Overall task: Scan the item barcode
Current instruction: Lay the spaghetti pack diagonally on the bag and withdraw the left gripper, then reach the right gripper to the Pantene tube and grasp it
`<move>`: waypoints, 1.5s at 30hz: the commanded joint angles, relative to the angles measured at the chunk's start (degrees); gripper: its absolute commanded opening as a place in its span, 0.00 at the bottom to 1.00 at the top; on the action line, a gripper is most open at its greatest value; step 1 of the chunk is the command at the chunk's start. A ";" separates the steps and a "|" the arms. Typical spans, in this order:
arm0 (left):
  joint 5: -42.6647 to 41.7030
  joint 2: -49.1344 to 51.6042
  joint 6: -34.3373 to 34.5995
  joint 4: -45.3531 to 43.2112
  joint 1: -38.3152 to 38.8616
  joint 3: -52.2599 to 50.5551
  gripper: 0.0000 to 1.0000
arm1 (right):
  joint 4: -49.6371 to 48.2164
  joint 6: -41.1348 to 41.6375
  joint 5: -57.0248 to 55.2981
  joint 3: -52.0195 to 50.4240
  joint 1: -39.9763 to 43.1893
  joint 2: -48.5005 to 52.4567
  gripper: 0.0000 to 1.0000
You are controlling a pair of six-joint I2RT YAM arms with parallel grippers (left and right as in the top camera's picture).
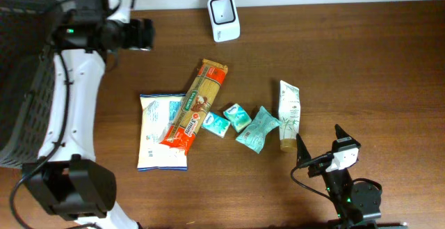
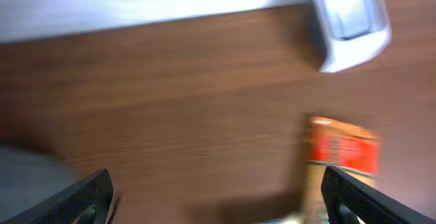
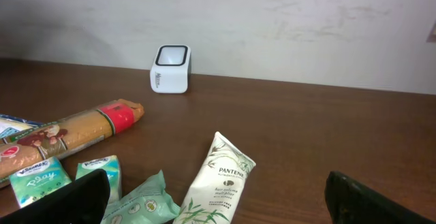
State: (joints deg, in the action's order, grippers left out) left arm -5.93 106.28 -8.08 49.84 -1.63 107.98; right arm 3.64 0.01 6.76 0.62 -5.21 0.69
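the right gripper (image 1: pixel 318 137) sits at the near edge, fingers spread wide, holding nothing. just past it lie the things to scan, all flat on the table (image 1: pixel 361 62): one tube (image 1: pixel 289 111), one green pouch (image 1: pixel 258 129), two small tissue packs (image 1: pixel 216 124), one long pasta pack (image 1: pixel 200 100) and one white bag (image 1: pixel 161 128). farther back hangs the left gripper (image 1: pixel 146 34), fingers spread too, empty. one scanner (image 1: pixel 224 18) stands at the far edge. nothing is near it, so i think picking up and scanning are both left to do.
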 commanded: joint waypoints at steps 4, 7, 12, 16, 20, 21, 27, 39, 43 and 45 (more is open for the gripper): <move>5.75 -1.27 -16.35 1.33 -8.17 0.94 0.93 | 0.22 0.22 0.28 -0.31 0.37 -0.33 0.99; 5.75 -1.27 -17.59 1.22 -10.67 0.94 0.93 | 0.22 0.22 0.28 -0.31 0.37 -0.33 0.99; 5.68 -1.27 -17.75 1.51 -15.28 0.92 0.92 | 0.22 0.24 0.28 -0.31 0.37 -0.33 0.99; 3.15 -1.27 -17.77 1.81 -17.31 0.92 0.93 | 0.22 0.22 0.28 -0.31 0.37 -0.33 0.99; 0.55 -1.60 -17.70 1.68 -16.46 0.94 0.93 | 0.22 0.22 0.28 -0.31 0.37 -0.33 0.99; 0.61 -2.12 -17.46 1.79 -15.89 0.94 0.93 | 0.22 0.22 0.28 -0.31 0.37 -0.33 0.99; 0.61 -12.26 -1.51 5.88 -9.29 0.94 1.00 | 0.22 0.24 0.28 -0.31 0.37 -0.33 0.99; -6.54 -16.52 -9.68 24.61 -14.03 0.94 0.99 | 0.22 0.22 0.28 -0.31 0.37 -0.33 0.99; -6.27 -16.52 -9.60 24.44 -18.27 0.94 0.99 | 0.22 0.24 0.28 -0.31 0.37 -0.33 0.99; -6.32 -16.52 -9.60 24.41 -18.58 0.92 0.99 | 0.22 0.22 0.28 -0.31 0.37 -0.33 0.99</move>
State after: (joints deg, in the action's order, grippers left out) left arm -10.35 89.67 -16.08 74.37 -19.70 108.86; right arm 3.64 0.03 6.76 0.62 -5.21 0.69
